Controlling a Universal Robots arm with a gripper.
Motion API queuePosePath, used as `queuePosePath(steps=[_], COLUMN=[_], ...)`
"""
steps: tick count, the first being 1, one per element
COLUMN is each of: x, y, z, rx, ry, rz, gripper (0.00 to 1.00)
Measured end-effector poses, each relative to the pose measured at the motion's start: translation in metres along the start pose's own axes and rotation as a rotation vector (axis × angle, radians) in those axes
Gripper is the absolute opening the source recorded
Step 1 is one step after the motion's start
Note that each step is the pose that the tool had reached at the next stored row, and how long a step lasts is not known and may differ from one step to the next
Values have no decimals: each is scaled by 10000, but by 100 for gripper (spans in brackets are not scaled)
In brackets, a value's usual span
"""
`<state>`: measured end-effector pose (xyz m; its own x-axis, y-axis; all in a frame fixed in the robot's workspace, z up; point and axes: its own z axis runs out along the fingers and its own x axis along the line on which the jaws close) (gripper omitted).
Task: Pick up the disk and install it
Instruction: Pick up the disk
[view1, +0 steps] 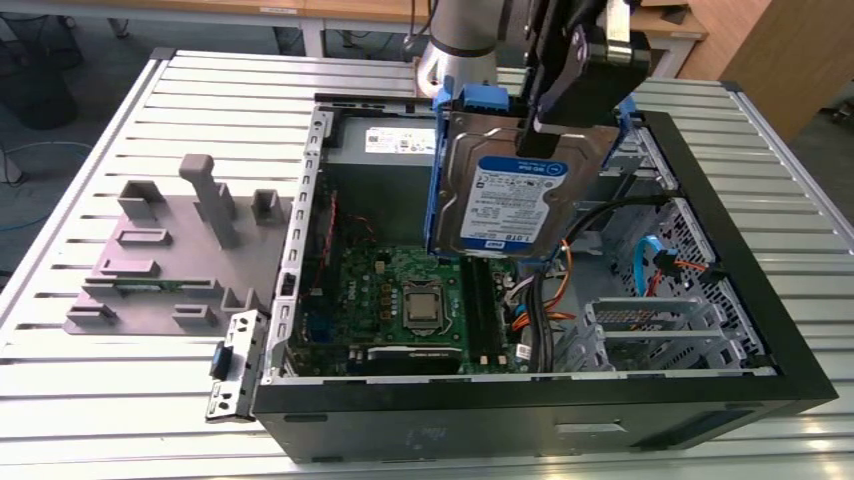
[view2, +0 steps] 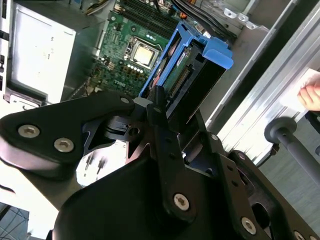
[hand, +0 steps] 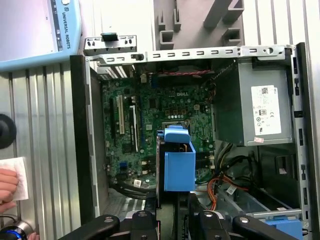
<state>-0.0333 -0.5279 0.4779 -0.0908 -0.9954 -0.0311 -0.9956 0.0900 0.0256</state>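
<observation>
The disk (view1: 501, 205), a silver hard drive with a blue-and-white label in a blue carrier bracket (view1: 467, 105), hangs upright above the open computer case (view1: 534, 400). My gripper (view1: 547, 135) is shut on its upper part, one black finger across the label face. In the second wrist view the disk (view2: 187, 82) is edge-on between the fingers (view2: 157, 107), over the motherboard (view2: 135, 55). In the first wrist view the carrier's blue end (hand: 179, 162) sticks out past the gripper (hand: 172, 220), above the board.
The case lies open on a slatted metal table (view1: 107, 400), with a grey power supply (hand: 260, 112) at the back and a metal drive bay (view1: 667, 320) with cables at the exterior view's right. A grey fixture (view1: 174, 250) sits beside the case. A hand (hand: 7, 182) rests on the table.
</observation>
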Motion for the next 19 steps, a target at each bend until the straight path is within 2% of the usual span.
queuePosePath(steps=[10,19], x=[246,409], y=[-46,-78], z=[10,20], rx=[0,2], ry=[8,23], rz=[0,0], gripper=[35,35])
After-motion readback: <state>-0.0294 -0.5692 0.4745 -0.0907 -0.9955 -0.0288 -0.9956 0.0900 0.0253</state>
